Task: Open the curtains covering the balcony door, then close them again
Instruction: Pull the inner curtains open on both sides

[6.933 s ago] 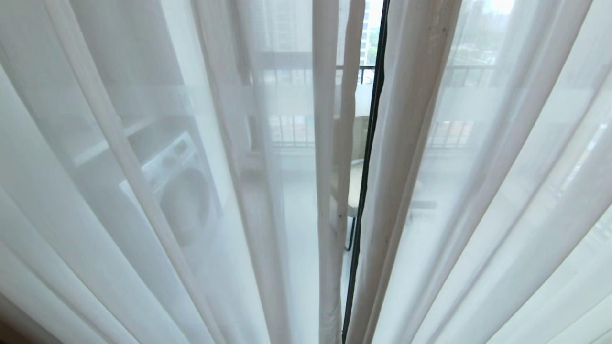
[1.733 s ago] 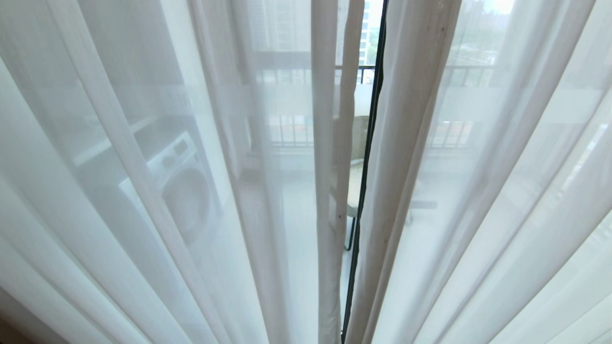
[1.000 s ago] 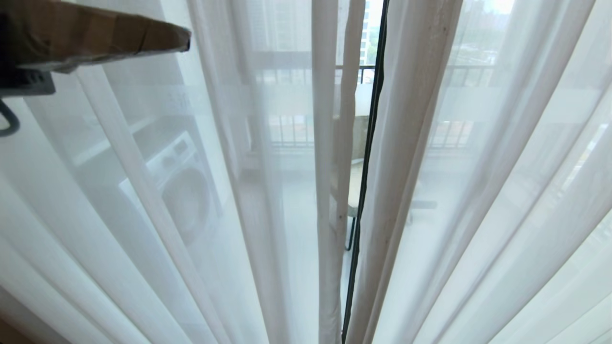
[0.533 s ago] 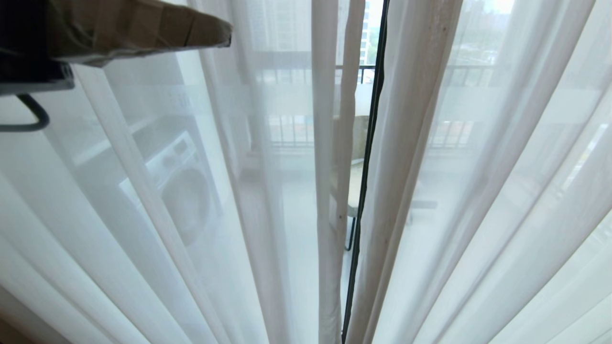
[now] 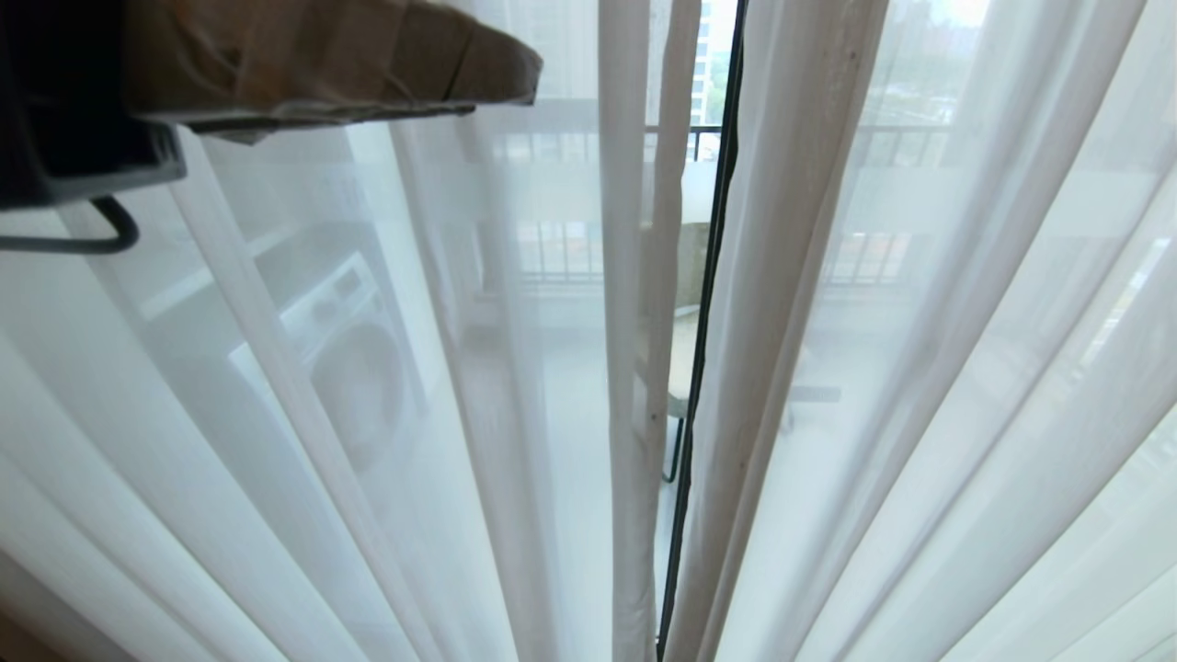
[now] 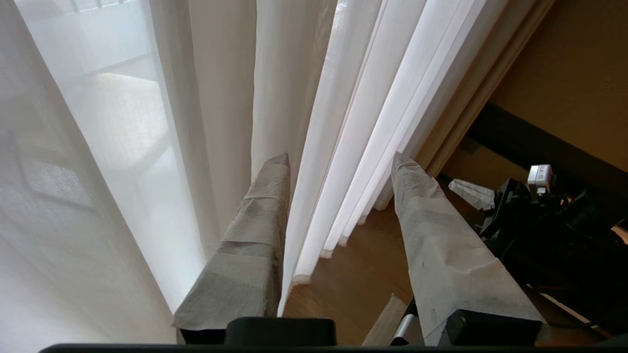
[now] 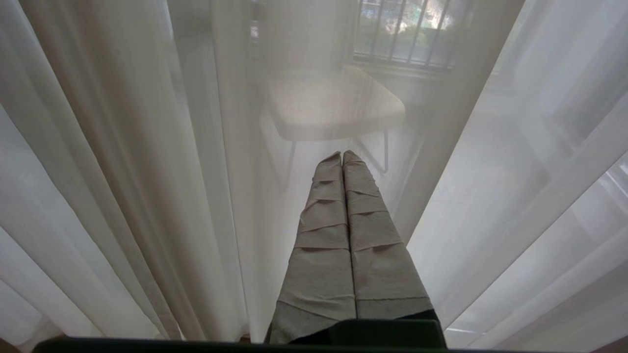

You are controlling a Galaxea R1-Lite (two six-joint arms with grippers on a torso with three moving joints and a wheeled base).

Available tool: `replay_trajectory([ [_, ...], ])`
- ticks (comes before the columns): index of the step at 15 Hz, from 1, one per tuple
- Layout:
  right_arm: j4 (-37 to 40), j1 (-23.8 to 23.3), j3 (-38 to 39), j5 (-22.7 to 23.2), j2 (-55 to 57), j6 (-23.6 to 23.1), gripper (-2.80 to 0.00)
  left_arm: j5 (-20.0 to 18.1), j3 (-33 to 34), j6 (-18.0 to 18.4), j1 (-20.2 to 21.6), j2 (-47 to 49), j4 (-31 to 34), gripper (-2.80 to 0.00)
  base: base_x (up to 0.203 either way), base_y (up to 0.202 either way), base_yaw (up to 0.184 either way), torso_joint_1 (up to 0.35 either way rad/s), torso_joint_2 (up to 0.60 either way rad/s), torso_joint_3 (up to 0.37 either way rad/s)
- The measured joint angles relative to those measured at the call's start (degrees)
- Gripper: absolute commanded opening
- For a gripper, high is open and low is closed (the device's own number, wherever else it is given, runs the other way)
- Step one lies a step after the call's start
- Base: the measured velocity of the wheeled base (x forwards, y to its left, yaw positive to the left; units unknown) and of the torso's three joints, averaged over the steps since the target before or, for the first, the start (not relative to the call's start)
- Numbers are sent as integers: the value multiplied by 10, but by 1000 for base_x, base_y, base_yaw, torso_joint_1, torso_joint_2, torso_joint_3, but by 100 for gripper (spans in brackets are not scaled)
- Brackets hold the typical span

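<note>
The curtains hang before me as thin white sheers in long folds, drawn nearly shut. Through their narrow gap I see the balcony door, its black frame edge running upright.

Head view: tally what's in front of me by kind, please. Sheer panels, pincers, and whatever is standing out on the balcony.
Sheer panels: 2, the left sheer panel and the right sheer panel
Pincers: 1, the left pincer, at the top left
Washing machines: 1, the washing machine behind the sheer
Chairs: 1, the chair in the gap
Total: 5
</note>
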Motion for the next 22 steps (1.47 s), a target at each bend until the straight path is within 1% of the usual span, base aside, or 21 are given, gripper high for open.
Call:
replay_trajectory([
  [3, 0, 0, 0, 0, 0, 0, -280, 1, -8, 0, -8, 15, -4, 0, 0, 0, 0, 0, 0, 0],
  [4, 0, 0, 0, 0, 0, 0, -280, 8, -12, 1, -9, 22, -5, 0, 0, 0, 0, 0, 0, 0],
  [6, 0, 0, 0, 0, 0, 0, -280, 43, -24, 2, -14, 38, -5, 0, 0, 0, 0, 0, 0, 0],
  [10, 0, 0, 0, 0, 0, 0, -280, 135, -60, 4, -22, 75, -11, 0, 0, 0, 0, 0, 0, 0],
  [12, 0, 0, 0, 0, 0, 0, -280, 166, -80, 4, -22, 95, -25, 0, 0, 0, 0, 0, 0, 0],
  [18, 0, 0, 0, 0, 0, 0, -280, 206, -120, 5, -18, 148, -74, 0, 0, 0, 0, 0, 0, 0],
  [20, 0, 0, 0, 0, 0, 0, -280, 213, -132, 16, -11, 163, -78, 0, 0, 0, 0, 0, 0, 0],
  [22, 0, 0, 0, 0, 0, 0, -280, 216, -137, 27, 0, 176, -103, 0, 0, 0, 0, 0, 0, 0],
])
